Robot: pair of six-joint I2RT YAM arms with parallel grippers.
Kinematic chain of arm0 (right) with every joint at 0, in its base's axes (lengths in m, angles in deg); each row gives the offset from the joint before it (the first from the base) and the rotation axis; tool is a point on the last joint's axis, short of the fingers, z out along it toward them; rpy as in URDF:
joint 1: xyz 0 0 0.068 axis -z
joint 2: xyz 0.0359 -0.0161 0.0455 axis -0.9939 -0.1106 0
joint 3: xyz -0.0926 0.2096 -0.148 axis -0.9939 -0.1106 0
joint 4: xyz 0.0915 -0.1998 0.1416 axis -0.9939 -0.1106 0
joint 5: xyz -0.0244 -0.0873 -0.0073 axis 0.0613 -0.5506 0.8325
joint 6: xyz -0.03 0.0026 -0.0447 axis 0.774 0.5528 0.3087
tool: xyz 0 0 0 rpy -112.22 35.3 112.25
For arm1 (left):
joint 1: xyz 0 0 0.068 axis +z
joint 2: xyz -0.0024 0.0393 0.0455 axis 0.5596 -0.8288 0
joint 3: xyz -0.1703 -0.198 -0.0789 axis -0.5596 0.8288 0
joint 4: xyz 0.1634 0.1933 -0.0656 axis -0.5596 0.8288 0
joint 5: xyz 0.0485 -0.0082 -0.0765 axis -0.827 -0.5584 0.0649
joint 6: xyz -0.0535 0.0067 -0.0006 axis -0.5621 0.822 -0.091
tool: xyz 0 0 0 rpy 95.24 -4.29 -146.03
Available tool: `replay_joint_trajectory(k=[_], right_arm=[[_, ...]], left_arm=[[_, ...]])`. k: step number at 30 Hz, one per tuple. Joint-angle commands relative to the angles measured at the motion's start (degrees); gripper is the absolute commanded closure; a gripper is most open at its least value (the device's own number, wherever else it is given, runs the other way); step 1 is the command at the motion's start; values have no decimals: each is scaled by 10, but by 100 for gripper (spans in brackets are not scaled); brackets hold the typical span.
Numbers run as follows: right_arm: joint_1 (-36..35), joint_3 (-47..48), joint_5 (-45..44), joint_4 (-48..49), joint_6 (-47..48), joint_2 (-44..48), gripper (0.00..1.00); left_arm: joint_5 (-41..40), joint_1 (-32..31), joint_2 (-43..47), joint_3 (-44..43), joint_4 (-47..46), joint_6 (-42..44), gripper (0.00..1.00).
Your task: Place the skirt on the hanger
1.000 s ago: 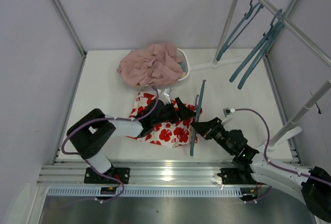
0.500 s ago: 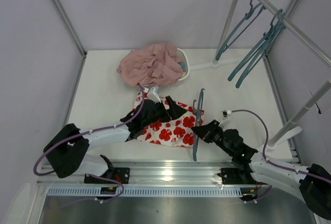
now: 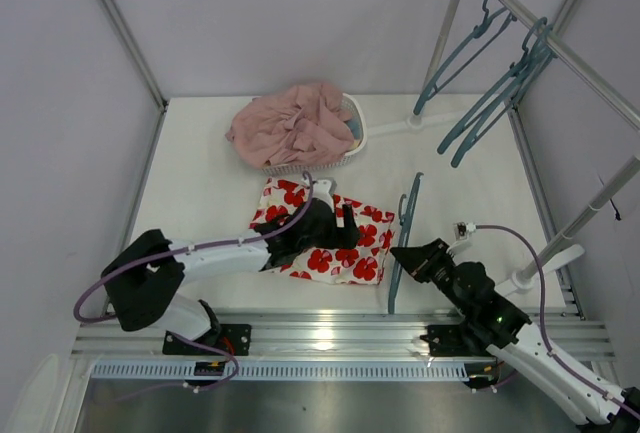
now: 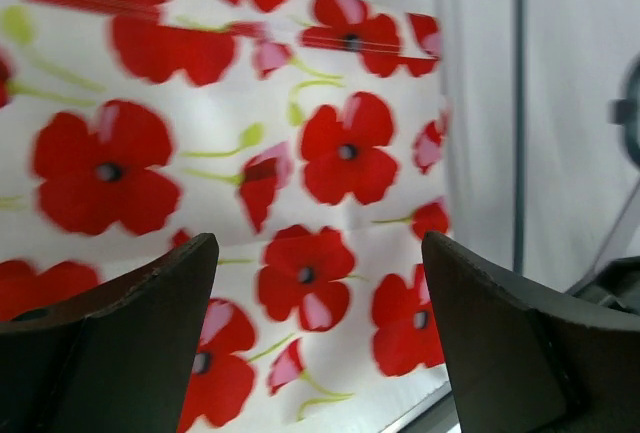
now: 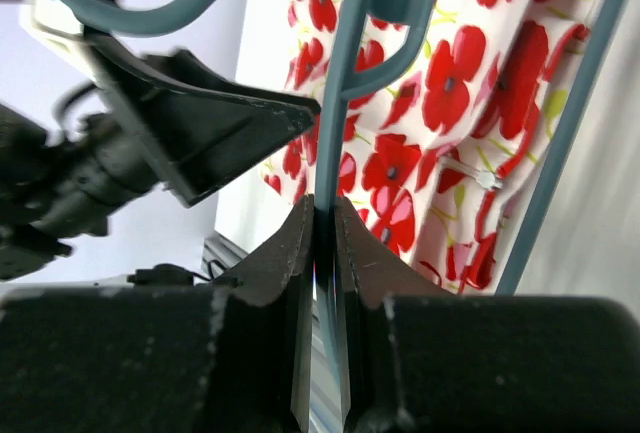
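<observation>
The skirt (image 3: 372, 243), white with red poppies, lies flat on the white table in front of the basket. My left gripper (image 3: 346, 227) hovers open over its right half. In the left wrist view the skirt (image 4: 300, 153) fills the frame between the open fingers of the left gripper (image 4: 320, 323), which holds nothing. My right gripper (image 3: 407, 257) is shut on the teal-grey hanger (image 3: 407, 223), held on edge just right of the skirt. In the right wrist view the right gripper (image 5: 325, 228) pinches the hanger (image 5: 347, 83), with the skirt (image 5: 455, 83) behind.
A white basket (image 3: 359, 133) at the back holds a plain pink garment (image 3: 295, 123). A white rack (image 3: 560, 53) at the right carries several more teal hangers (image 3: 480, 103). Grey walls close the table on three sides.
My right gripper has carried the hanger to the right, off the skirt's right edge. My left gripper has shifted left and nearer over the skirt, which now lies flatter.
</observation>
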Motion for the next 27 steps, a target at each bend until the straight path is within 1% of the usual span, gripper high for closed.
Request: replay_joint_trajectory(k=[1,4,5,6,7,8,11,17,23,25,27], right_arm=[[1,30,-23,-106,19,-16,100],[3,67,-44,-158,34,-10,100],[3,71,-52,-167,36,-4,100],[3,75,-56,-183,36,3,100],[3,78,-57,-189,34,12,100],[3,77,-57,-193,33,27,100],[5,75,-47,-189,32,30,100],[7,75,-27,-158,33,31,100],[12,100,-28,-159,42,32,100],[14,107,-28,-159,43,32,100],[15,107,-27,-155,41,31,100]], left_arm=[[-11,-33,-49,-66,1,35,11],[-1,-47,-100,-98,0,41,11],[-4,-54,-114,-133,6,45,11],[-10,-68,-128,-146,16,50,11],[-24,-74,-144,-162,40,60,11],[-32,-80,-176,-209,62,61,11],[-44,-88,-228,-251,89,55,11],[-29,-91,-274,-263,75,49,12],[-50,-101,-334,-314,122,55,14],[-53,-100,-351,-312,125,50,16],[-54,-100,-357,-307,122,43,24]])
